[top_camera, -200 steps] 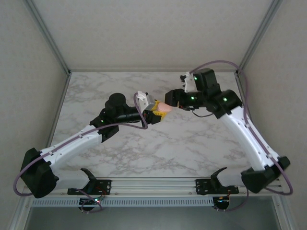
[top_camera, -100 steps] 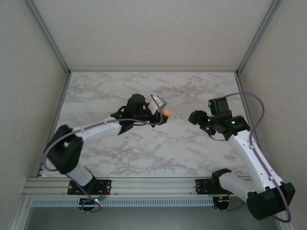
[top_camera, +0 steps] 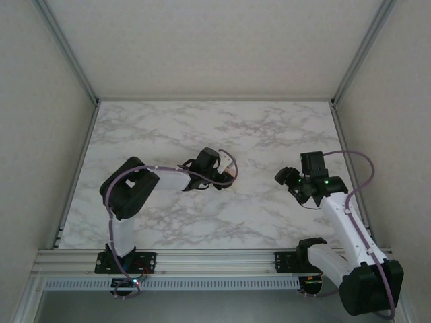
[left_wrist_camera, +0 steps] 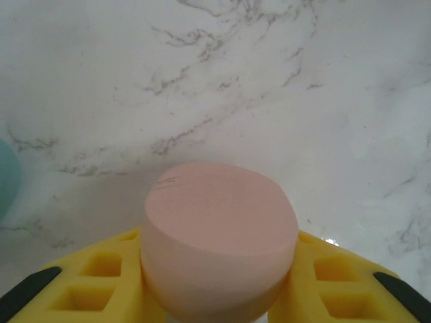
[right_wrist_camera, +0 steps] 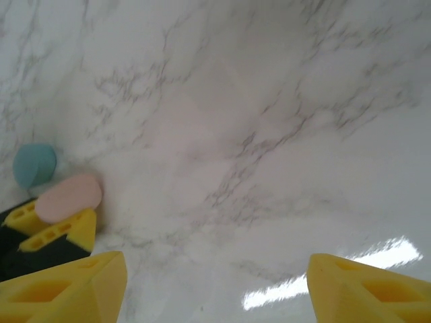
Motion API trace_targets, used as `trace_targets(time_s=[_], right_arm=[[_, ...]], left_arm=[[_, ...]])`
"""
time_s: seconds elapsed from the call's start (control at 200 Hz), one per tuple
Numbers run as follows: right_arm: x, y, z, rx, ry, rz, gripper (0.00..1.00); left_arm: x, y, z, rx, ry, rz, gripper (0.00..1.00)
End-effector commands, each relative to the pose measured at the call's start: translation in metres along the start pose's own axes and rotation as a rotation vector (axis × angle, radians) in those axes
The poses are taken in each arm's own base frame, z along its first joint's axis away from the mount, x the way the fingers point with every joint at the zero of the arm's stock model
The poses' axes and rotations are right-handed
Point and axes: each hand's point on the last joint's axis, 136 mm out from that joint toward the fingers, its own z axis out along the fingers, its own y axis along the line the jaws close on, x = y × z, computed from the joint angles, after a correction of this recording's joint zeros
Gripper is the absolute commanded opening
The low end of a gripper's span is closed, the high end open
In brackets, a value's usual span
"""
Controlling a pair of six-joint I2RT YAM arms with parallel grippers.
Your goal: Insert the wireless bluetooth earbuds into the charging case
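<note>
A closed pink charging case (left_wrist_camera: 219, 232), rounded and smooth, sits between the yellow fingers (left_wrist_camera: 101, 282) of my left gripper (left_wrist_camera: 219, 269), which is shut on it just above the marble. In the top view that gripper (top_camera: 229, 176) is near the table's middle. The right wrist view shows the same pink case (right_wrist_camera: 69, 196) in the left gripper's fingers at the far left. My right gripper (right_wrist_camera: 217, 269) is open with bare marble between its fingers, and in the top view it (top_camera: 279, 177) hangs well to the right of the case. The earbuds are out of view.
A teal rounded piece (right_wrist_camera: 34, 165) lies on the marble table (top_camera: 269, 128) close beside the pink case, and it also shows as a teal piece (left_wrist_camera: 7, 178) at the left edge. Metal frame posts (top_camera: 67, 50) and walls border the table.
The left arm has folded back and brought the pink case lower and nearer. The right gripper has drawn away from the case to the right and opened wider.
</note>
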Motion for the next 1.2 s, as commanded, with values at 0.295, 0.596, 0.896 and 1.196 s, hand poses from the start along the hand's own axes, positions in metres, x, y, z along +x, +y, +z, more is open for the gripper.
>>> trace_targets(time_s=[0.295, 0.596, 0.896, 1.196], right_arm=[[-0.132, -0.038, -0.008, 0.353, -0.533, -0.233, 0.87], [-0.147, 0.006, 0.06, 0.138, -0.635, -0.609, 0.88], [-0.105, 0.027, 0.103, -0.11, -0.7, -0.803, 0.88], [-0.129, 0.008, 0.103, 0.026, -0.716, -0.666, 0.99]], left_arm=[[0.01, 0.021, -0.046, -0.168, -0.005, 0.02, 0.73], [-0.036, 0.071, -0.174, -0.43, -0.26, -0.11, 1.0], [0.028, 0.219, -0.32, -1.01, -0.425, -0.421, 1.0], [0.062, 0.262, -0.282, -1.011, -0.457, -0.375, 1.0]])
